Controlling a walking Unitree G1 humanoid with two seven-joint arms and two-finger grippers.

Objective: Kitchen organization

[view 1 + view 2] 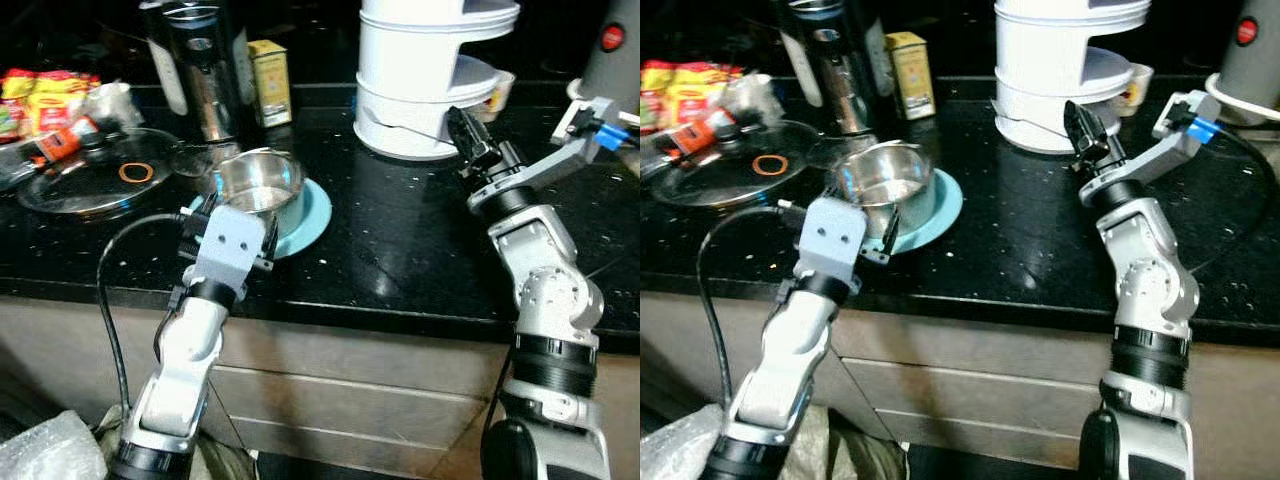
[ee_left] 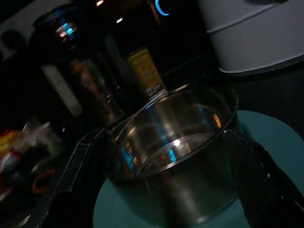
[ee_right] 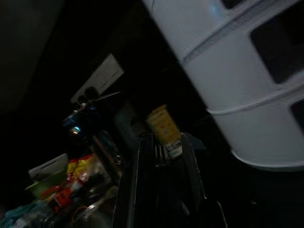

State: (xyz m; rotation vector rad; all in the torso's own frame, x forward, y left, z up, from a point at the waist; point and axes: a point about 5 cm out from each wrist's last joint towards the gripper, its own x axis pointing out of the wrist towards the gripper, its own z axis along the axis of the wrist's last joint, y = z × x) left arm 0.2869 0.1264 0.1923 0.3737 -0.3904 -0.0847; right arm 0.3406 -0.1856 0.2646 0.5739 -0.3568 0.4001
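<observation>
Both left gripper (image 2: 171,156) fingers flank the steel bowl (image 1: 260,180) on its plate (image 1: 312,215).

A black speckled counter (image 1: 400,250) runs across the room, glossy and catching pale reflections. Below the counter's front edge are beige drawer fronts (image 1: 340,390). Behind the counter the back is dark and unlit. Clear plastic wrap (image 1: 45,450) lies below the counter's left end.

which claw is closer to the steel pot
Left. The left claw straddles the steel pot on the blue plate, one finger on each side. The right claw is apart, over by the white rack.
</observation>
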